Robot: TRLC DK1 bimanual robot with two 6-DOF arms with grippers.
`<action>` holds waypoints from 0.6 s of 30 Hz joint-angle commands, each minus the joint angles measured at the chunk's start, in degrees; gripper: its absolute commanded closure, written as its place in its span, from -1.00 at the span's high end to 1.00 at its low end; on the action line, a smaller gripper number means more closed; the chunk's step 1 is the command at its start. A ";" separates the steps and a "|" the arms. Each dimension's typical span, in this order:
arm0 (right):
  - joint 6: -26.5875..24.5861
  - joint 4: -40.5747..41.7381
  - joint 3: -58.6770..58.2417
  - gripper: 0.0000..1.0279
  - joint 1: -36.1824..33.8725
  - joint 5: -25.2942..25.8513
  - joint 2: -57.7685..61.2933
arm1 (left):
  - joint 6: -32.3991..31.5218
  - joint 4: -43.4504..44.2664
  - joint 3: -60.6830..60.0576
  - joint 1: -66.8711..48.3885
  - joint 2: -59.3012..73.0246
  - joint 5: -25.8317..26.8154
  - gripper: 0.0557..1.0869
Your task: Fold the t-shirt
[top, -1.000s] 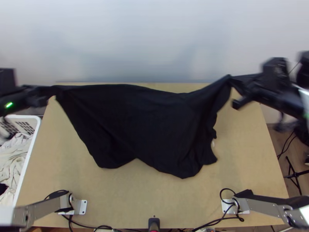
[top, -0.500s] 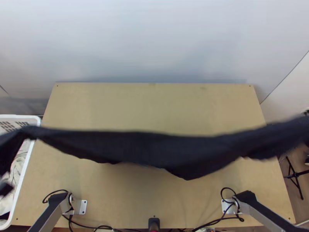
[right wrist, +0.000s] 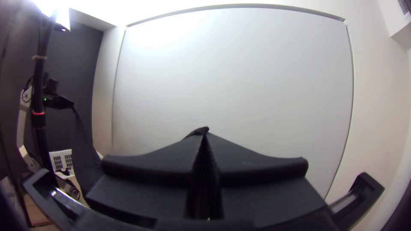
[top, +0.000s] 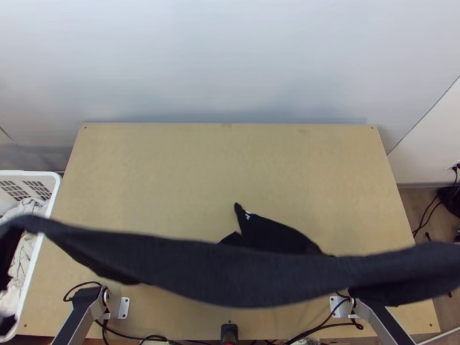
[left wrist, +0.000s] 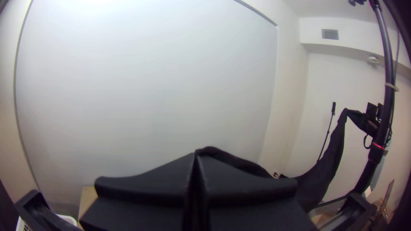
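black fabric t-shirt (top: pixel 241 276) stretches as a long, sagging band between the two grippers, crossing above the near part of the light wooden worktop (top: pixel 218 167) and running past both its sides. beyond the band, a darker part of the shirt comes to a narrow tip near the middle, with a small white mark (top: pixel 248 216) close to it; whether that part touches the wood, i can't tell. the left gripper (left wrist: pixel 196 156) has its jaws closed on one end of the cloth, and the right gripper (right wrist: pixel 205 133) has its jaws pinched together on the other. the left end of the band passes over the white plastic basket (top: pixel 50 210), which holds crumpled pale cloth (top: pixel 24 253). on the right, the shirt covers part of the right arm.
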 commanded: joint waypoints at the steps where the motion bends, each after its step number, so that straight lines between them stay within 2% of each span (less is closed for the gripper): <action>1: 2.35 8.89 -1.96 -0.95 -4.70 -1.24 2.75 | 0.39 7.46 -2.12 -0.48 2.95 -2.97 -0.92; 8: 5.08 12.23 4.63 -0.95 -6.19 -2.29 5.12 | -3.74 8.33 5.87 -0.66 3.74 -3.06 -0.92; 11: 8.06 13.02 6.22 -0.95 -10.41 -6.51 4.07 | -4.53 8.69 7.54 -0.57 3.04 -3.50 -0.92; 18: 9.65 15.40 7.45 -0.95 -14.37 -9.59 2.49 | -5.32 9.04 8.51 -0.66 0.67 -4.03 -0.92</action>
